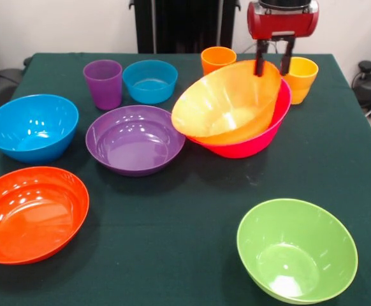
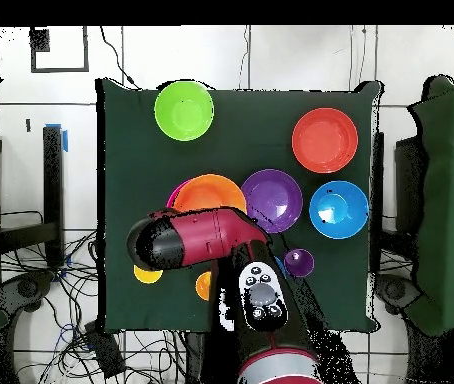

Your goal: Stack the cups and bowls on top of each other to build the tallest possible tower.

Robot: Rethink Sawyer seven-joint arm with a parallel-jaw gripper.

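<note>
Gripping the far rim of the large orange bowl (image 1: 227, 102), tilted inside the large pink bowl (image 1: 255, 143), the gripper (image 1: 274, 71) is mid-nesting; next, release it to settle flat.

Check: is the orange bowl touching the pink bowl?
Touching. The front view shows the orange bowl tilted, nested inside the pink bowl, resting against its rim.
</note>
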